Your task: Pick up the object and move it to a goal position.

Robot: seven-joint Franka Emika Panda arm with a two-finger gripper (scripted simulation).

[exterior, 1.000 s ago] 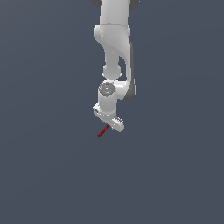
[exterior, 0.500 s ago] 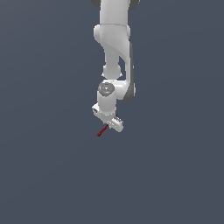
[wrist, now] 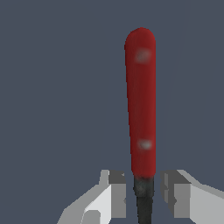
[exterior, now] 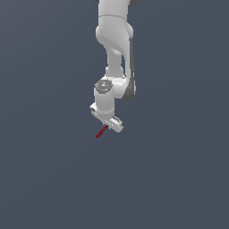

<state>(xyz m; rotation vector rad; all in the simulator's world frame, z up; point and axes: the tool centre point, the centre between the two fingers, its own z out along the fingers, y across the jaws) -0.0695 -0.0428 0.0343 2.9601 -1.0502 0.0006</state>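
The object (exterior: 101, 132) is a thin red rod with a short black end, sticking out below the white arm toward the exterior view's left. My gripper (exterior: 107, 127) is shut on the object at that black end. In the wrist view the red shaft of the object (wrist: 141, 100) runs up the picture from the fingers. Its black end sits between the two grey fingers (wrist: 116, 192) of the gripper (wrist: 143, 181). The rod looks clear of the ground.
A plain dark grey-blue ground fills both views. The white arm (exterior: 114, 53) comes down from the upper edge of the exterior view. No goal marker shows.
The gripper and the rod have shifted together slightly up and toward the exterior view's left over the last half second. Before that they held still.
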